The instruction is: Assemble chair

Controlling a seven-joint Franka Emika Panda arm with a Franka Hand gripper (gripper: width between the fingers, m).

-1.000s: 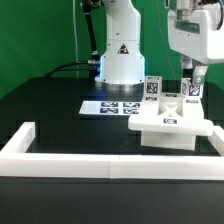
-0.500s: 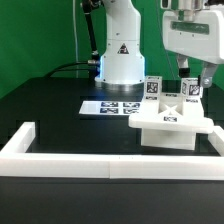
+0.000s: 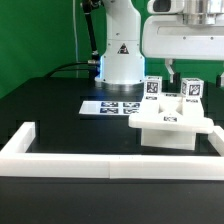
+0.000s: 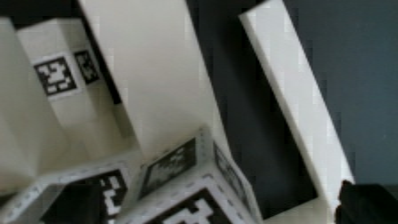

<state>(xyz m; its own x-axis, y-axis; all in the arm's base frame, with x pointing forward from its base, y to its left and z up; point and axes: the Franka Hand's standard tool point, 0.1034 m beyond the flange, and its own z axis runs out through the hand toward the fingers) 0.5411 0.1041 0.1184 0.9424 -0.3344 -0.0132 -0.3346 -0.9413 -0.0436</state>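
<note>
In the exterior view the chair (image 3: 172, 122) sits at the right centre of the frame on the black desk (image 3: 50, 110), a white slab with two tagged posts rising from its back edge; the marker board (image 3: 112, 106) lies just beside it toward the frame's centre, and the long white border wall (image 3: 110, 163) runs across the lower part. The arm fills the upper right; its fingers (image 3: 174, 72) show as two dark tips, spread to either side of the right post's top.

In the wrist view tall white posts (image 4: 151, 70) and tagged faces fill the frame over the dark desk; the fingers hold nothing that shows.

The plastic looks stiff, light and smooth, probably slippery; a squeeze across a post's flat sides seems safest.
</note>
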